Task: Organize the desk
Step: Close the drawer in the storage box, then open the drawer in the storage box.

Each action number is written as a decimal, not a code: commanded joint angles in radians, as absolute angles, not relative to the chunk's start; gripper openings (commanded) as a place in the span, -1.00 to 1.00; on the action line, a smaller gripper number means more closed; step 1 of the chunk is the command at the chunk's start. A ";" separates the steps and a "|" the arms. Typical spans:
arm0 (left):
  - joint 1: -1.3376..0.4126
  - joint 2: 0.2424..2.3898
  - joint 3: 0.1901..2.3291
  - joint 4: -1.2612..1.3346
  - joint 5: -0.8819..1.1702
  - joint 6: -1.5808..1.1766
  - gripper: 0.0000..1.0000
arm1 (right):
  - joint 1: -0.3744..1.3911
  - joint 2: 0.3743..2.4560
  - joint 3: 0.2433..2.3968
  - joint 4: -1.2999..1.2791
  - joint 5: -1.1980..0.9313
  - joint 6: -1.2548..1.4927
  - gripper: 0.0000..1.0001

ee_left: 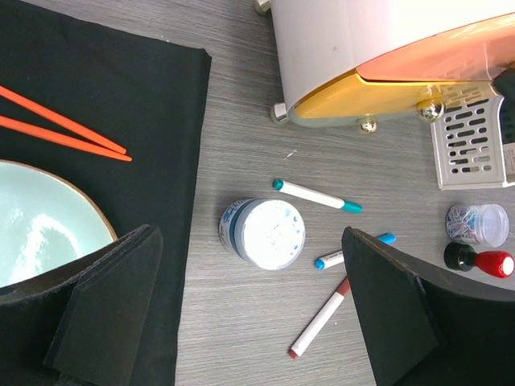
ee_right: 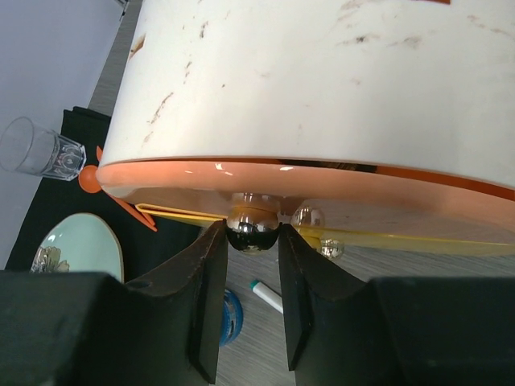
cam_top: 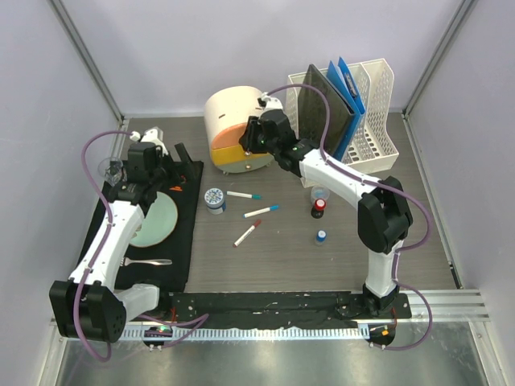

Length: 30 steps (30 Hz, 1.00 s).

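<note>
Top view: the desk (cam_top: 290, 257) fills the frame inside its metal rails. I note a cream drum-shaped drawer unit (cam_top: 233, 121) at upper centre, a white file rack (cam_top: 378, 121) at upper right, and a black mat (cam_top: 183, 241) at left carrying a pale green plate (cam_top: 153, 221). Three markers (cam_top: 261, 211) and a small jar (cam_top: 215, 199) lie loose at mid-frame. My right arm reaches up to the drawer unit; my left arm stands over the mat. Left wrist view: the left gripper (ee_left: 251, 235) stands wide, its fingers (ee_left: 105, 305) at the lower corners holding nothing, with the jar on bare desk in the gap between them and orange chopsticks (ee_left: 64, 129) on the mat at upper left. Right wrist view: the right gripper (ee_right: 251, 241) is narrow, its pads (ee_right: 211, 281) set on either side of the chrome knob (ee_right: 252, 227) on the orange drawer (ee_right: 338, 189), apparently touching both sides.
</note>
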State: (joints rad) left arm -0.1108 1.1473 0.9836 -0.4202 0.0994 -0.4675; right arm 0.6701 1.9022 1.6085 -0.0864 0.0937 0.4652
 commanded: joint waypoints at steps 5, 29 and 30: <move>-0.104 1.115 0.980 -0.233 0.356 -0.524 0.99 | 0.663 1.917 1.629 -0.069 0.057 0.428 -0.21; -0.114 1.417 0.928 0.364 0.404 -0.492 0.99 | 0.647 1.819 1.468 0.032 -0.041 0.397 0.00; -0.114 1.423 0.931 0.373 0.402 -0.489 0.99 | 0.644 1.822 1.468 0.038 -0.052 0.405 0.00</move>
State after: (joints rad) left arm -0.1104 1.4033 0.8921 0.2436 0.4274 -0.5175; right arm 0.6537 1.8782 1.4784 -0.0284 -0.0151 0.4084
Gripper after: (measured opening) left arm 0.996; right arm 0.499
